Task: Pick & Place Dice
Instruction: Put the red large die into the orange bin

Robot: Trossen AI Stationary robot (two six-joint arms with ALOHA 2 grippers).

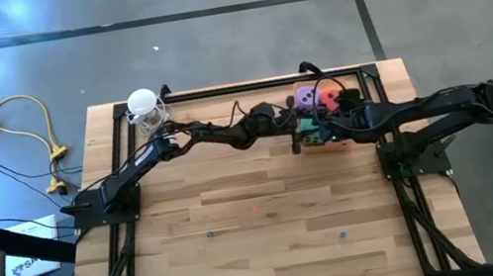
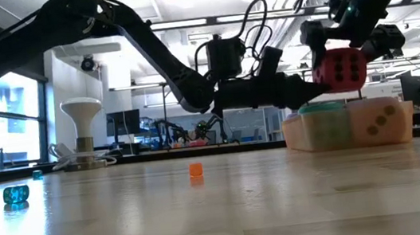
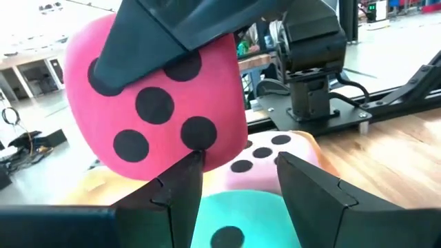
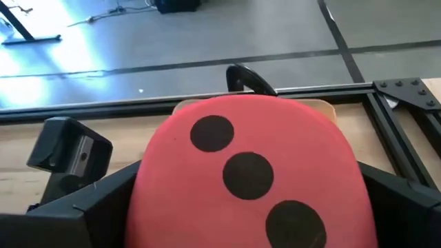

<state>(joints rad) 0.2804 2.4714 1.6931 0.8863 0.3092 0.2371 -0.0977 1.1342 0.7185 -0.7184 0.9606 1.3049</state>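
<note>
Right pincer [image 4: 248,207]: clamped on the red die [image 4: 248,172], one dark finger on each side of the cube, jaws standing wide around it. A face with three pips in a diagonal row is turned toward the wrist camera. The low view shows this die lifted clear, directly above the tray [image 2: 296,135] at the far right part of the table [image 1: 273,234].

Left pincer [image 3: 239,165]: reaches across from the left to the same spot and sits just beside the red die. Its jaws are partly apart and hold nothing. One fingertip [image 3: 189,169] lies at the die's lower edge; whether it actually touches cannot be told.

Tray contents, seen between the left fingers: the mint green die [image 3: 234,220] nearest, and the pink die [image 3: 265,155] behind it, both below the raised red die.

The purple die [image 1: 304,98] shows in the high view at the tray's far side, next to the two wrists; whether it sits inside the tray cannot be told.
</note>
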